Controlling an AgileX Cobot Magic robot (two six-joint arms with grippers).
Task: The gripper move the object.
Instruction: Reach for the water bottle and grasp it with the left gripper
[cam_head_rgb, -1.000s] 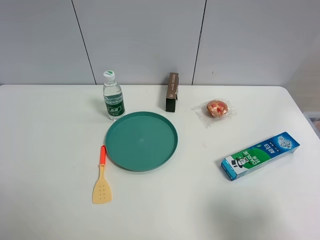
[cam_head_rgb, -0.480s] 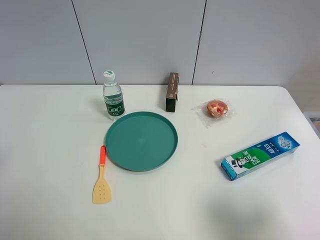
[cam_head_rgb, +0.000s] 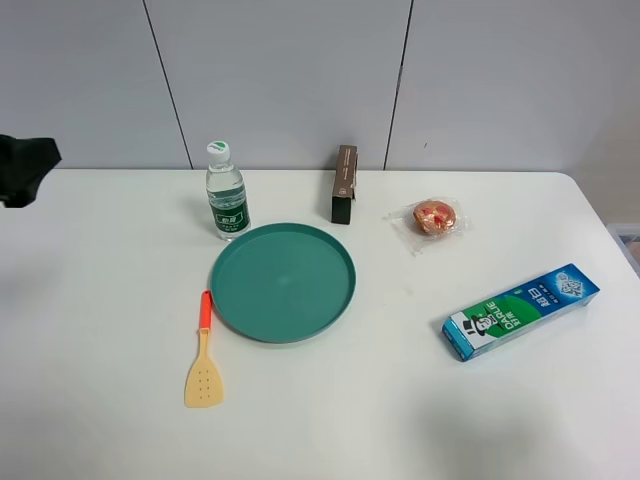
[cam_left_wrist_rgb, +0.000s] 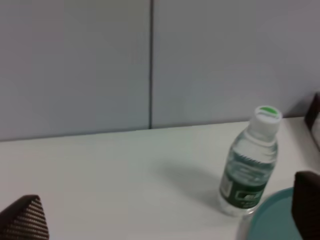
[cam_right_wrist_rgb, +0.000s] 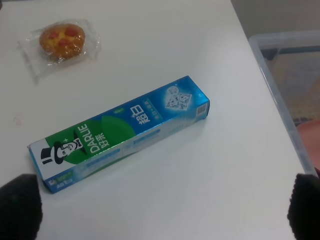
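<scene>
The clear water bottle (cam_head_rgb: 227, 192) with white cap and green label stands upright at the back of the white table, just behind the green plate's (cam_head_rgb: 283, 281) left rim. It also shows in the left wrist view (cam_left_wrist_rgb: 248, 162), standing ahead of my left gripper (cam_left_wrist_rgb: 165, 210). That gripper is open and empty, well short of the bottle. In the exterior view it shows only as a black shape (cam_head_rgb: 20, 168) at the far left edge. My right gripper (cam_right_wrist_rgb: 162, 207) is open and empty, short of the toothpaste box (cam_right_wrist_rgb: 120, 135).
A brown box (cam_head_rgb: 344, 184) stands behind the plate. A wrapped pastry (cam_head_rgb: 434, 216) lies at the back right. The blue-green toothpaste box (cam_head_rgb: 520, 311) lies at the right. An orange-handled spatula (cam_head_rgb: 204, 355) lies left of the plate. A clear bin (cam_right_wrist_rgb: 285, 75) sits beyond the table's right edge.
The left gripper has come into the exterior view at the far left edge. Nothing on the table has moved.
</scene>
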